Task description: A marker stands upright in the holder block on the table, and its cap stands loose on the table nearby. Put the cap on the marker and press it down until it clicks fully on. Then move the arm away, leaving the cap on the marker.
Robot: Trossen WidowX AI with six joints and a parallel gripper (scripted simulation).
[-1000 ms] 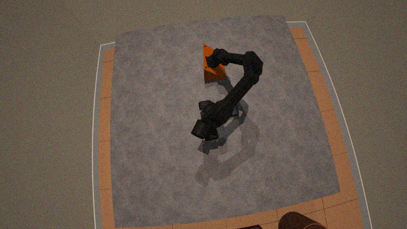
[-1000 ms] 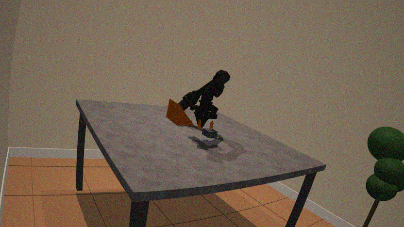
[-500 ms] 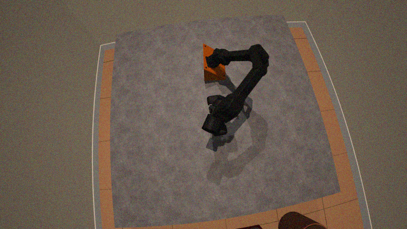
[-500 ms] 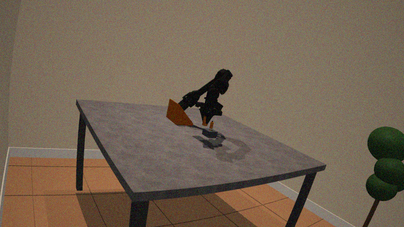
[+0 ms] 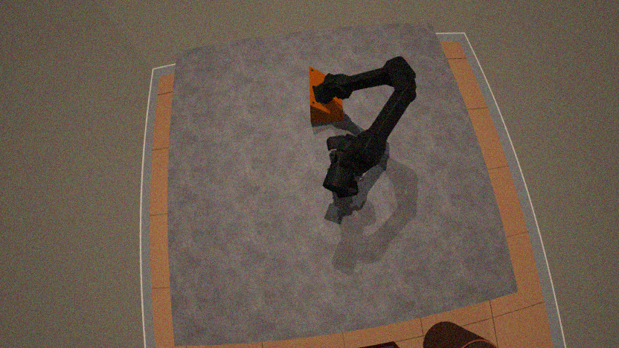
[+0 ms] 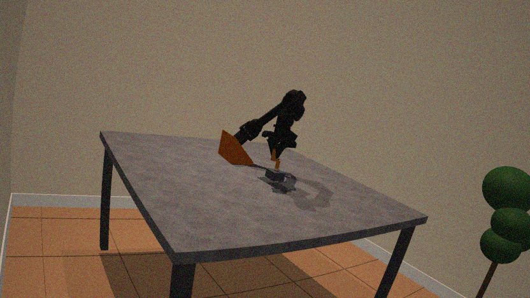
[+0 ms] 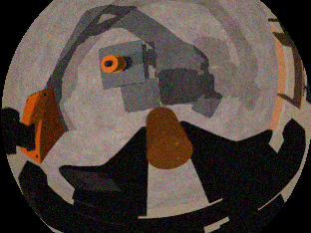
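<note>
While the black arm bent over the grey table, its gripper was squeezed tight on the orange cap and held it up in the air. The wrist view showed this best: the cap sat between the two dark fingers, pointing away from the camera. In that same view the marker showed as a small orange ring at about 11 o'clock from the cap, standing in the grey holder block, well apart from the cap. The top view could not show the cap or the marker, because the arm covered them; only a bit of the grey block and dark shadows peeked out at 6 o'clock from the gripper. The side view showed something the others did not: the cap hung above the table, just over the block. The marker showed there as a small orange upright piece on the block, just under the cap. An orange wedge sat at the arm's base, at 10 o'clock from the block. A green tree stood far off at 3 o'clock.
</note>
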